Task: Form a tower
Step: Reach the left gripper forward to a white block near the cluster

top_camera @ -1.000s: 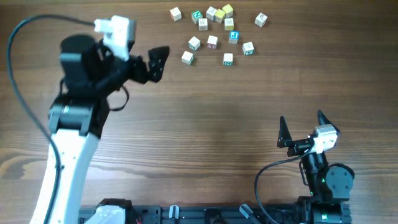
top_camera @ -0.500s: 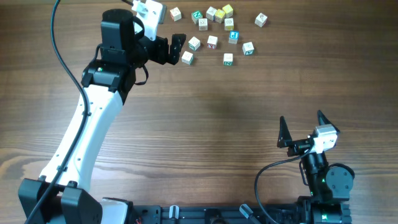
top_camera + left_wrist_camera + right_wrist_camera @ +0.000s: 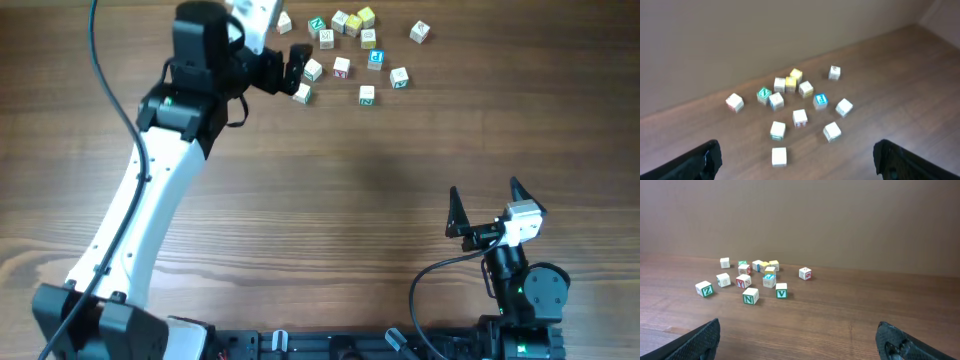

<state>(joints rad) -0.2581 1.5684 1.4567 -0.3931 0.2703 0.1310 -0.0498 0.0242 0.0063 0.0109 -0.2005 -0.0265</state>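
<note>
Counting stock: tower, none standing; I see all letter cubes (image 3: 341,66) loose, one layer, at the table's (image 3: 350,200) far edge. Left gripper (image 3: 285,68): jaws apart, empty, beside the scatter. Right gripper (image 3: 485,195): jaws apart, empty, well apart from it. All stacking remains.

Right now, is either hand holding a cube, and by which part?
Nothing is held: left hand open near the cubes, right hand open far from them.

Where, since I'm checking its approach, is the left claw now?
Overhead, the left claw hangs open near the top, at the left edge of the scattered cubes, beside a white cube.
</note>
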